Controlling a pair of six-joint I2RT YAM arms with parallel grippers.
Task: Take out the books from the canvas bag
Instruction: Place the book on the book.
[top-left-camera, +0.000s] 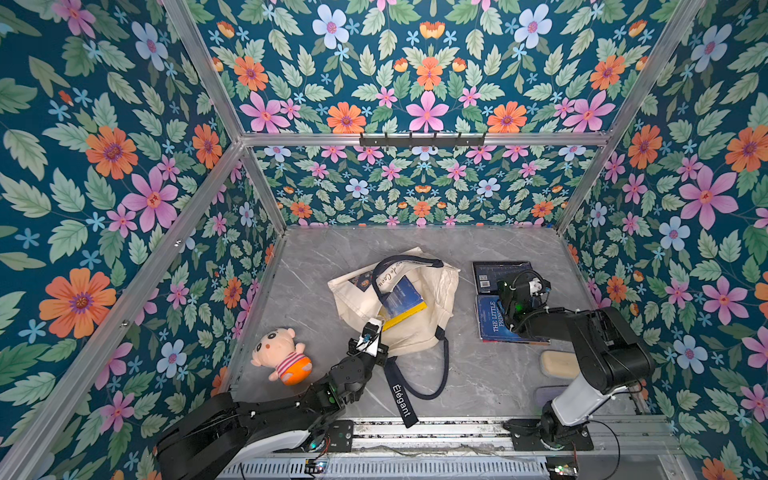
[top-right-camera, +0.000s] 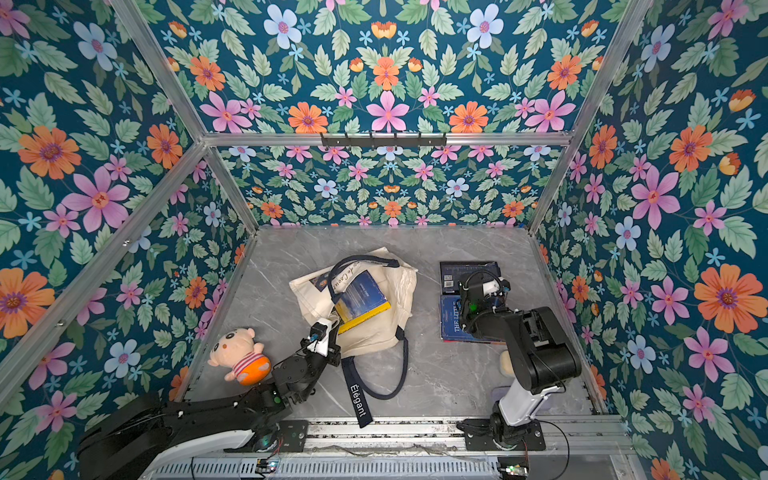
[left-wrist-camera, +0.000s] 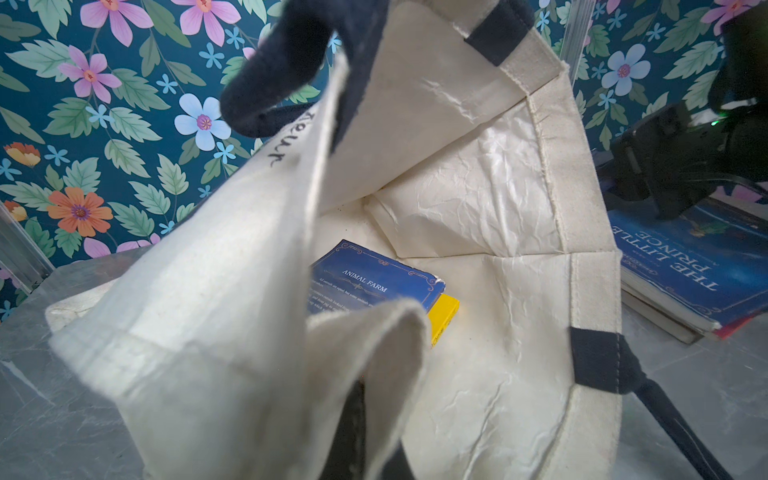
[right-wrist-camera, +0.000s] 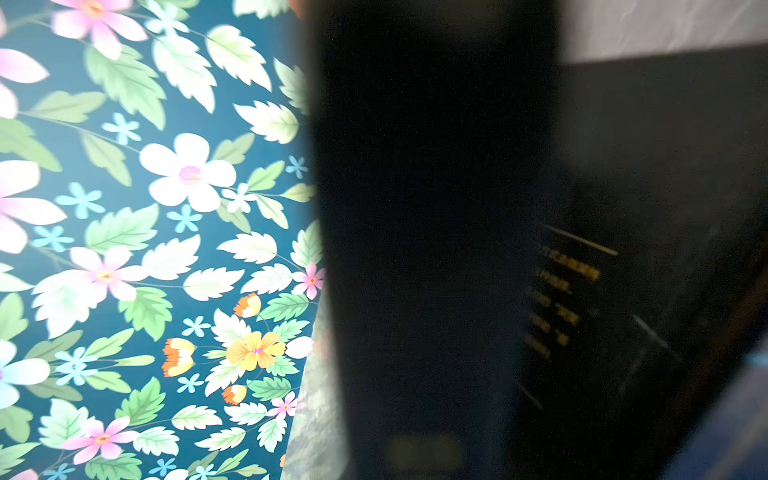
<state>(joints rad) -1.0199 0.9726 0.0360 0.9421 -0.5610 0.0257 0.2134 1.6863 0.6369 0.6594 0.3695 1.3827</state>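
The cream canvas bag (top-left-camera: 419, 332) lies open on the marble table in both top views. My left gripper (top-left-camera: 374, 326) is shut on the bag's near rim (left-wrist-camera: 249, 365) and holds the mouth up. Inside lie two books, a blue one titled Animal Farm (left-wrist-camera: 374, 278) on a yellow one (left-wrist-camera: 444, 316). To the right a black book (top-left-camera: 488, 272) and The Little Prince (top-left-camera: 492, 322) lie on the table. My right gripper (top-left-camera: 515, 297) hangs over them, shut on a dark book (right-wrist-camera: 432, 249). Its fingertips are hidden.
A pink plush doll (top-left-camera: 282, 355) lies at the front left. The navy strap reading Elégant (top-left-camera: 401, 399) trails toward the front rail (top-left-camera: 436, 432). A beige oval pad (top-left-camera: 557, 363) and a pale lavender one (top-left-camera: 546, 395) sit by the right arm's base. Floral walls close in three sides.
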